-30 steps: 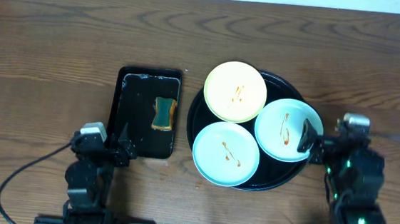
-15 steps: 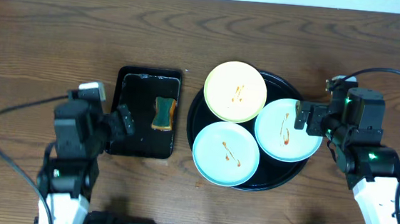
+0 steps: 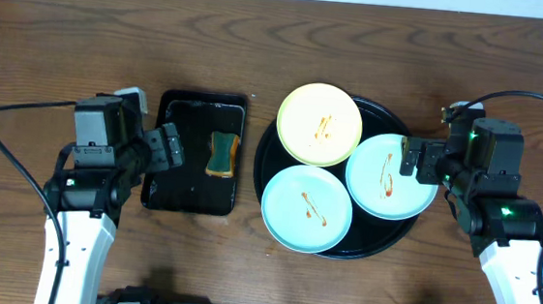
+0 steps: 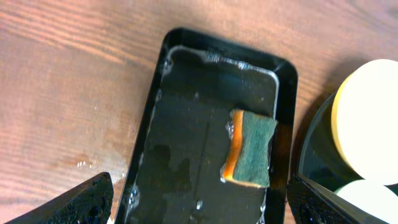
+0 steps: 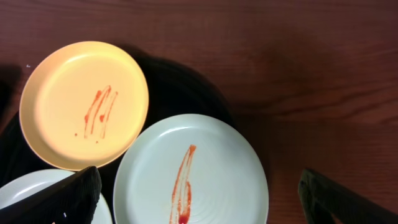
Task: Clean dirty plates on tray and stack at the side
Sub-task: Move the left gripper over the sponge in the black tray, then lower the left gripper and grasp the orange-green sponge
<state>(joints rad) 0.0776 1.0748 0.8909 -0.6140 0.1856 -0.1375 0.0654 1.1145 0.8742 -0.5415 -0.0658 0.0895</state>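
Black and glossy, the round tray (image 3: 388, 237) sits right of centre on a brown wood-grain table (image 3: 260, 44). Open wood runs along the tray's far side and out to its right.

Three plates crowd the tray, rims touching or overlapping. One pale yellow plate (image 3: 320, 124) sits at the far left, overhanging the tray's rim. One mint plate (image 3: 391, 176) on the right juts past the right rim. A second mint plate (image 3: 306, 208) lies at the near left. All three carry orange-red streaks.

Just left of the tray, with a narrow strip of wood between, lies one black rectangular tray (image 3: 187, 179). It is wet and shiny and holds one green-and-orange sponge (image 3: 221, 155) by the side nearest the round tray.

The right gripper (image 3: 415, 158) hangs over the right mint plate's outer edge, jaws spread wide and empty. The left gripper (image 3: 167, 150) hovers at the rectangular tray's side farthest from the round tray, likewise spread, gripping nothing.
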